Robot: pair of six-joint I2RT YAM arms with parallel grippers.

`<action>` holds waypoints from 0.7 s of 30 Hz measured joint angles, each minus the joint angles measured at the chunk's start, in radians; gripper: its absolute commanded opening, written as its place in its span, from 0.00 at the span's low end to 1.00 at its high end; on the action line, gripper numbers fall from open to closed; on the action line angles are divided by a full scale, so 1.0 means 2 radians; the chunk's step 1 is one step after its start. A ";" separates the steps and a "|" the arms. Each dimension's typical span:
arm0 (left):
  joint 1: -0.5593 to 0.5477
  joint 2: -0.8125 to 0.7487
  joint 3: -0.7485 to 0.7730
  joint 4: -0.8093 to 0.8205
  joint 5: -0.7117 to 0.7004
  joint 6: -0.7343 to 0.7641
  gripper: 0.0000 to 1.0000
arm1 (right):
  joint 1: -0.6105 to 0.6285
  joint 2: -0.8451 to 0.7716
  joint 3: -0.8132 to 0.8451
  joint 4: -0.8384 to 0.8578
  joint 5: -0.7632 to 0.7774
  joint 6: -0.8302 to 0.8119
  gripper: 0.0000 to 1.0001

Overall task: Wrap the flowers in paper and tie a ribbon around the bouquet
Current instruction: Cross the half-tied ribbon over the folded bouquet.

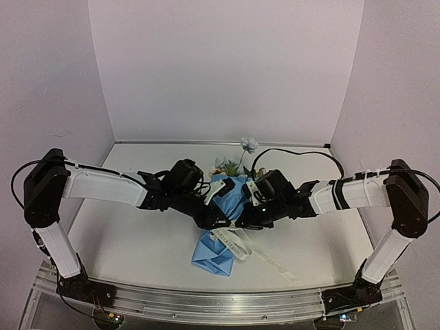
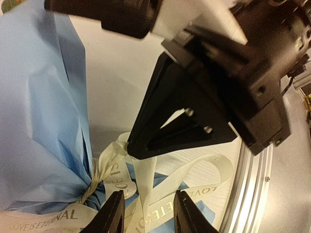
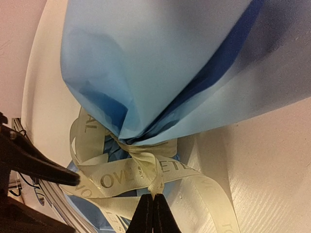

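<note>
Top external view: one bouquet (image 1: pixel 218 253) lies at the centre of the counter (image 1: pixel 130 240); one ribbon (image 1: pixel 242 249) is tied around its narrow waist; two grippers meet there; left gripper (image 2: pixel 149 204) fingers released, straddling the ribbon; right gripper (image 3: pixel 153 206) fingers clenched on one ribbon strand.

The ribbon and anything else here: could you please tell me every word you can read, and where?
"LOVE IS ETERNAL", partly cut off: on the ribbon, left wrist view.
"OVE", "ETE": fragments on its loops, right wrist view.
Top view: the lettering is too small to read.
Nothing else bears text.
</note>
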 measured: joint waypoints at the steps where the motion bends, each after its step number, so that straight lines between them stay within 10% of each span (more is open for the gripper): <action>1: 0.000 -0.006 0.000 0.002 -0.005 -0.001 0.43 | 0.000 0.000 0.000 0.000 0.000 0.000 0.00; 21: 0.002 0.018 0.023 -0.048 -0.047 0.027 0.36 | 0.000 0.000 0.000 0.000 -0.001 -0.004 0.00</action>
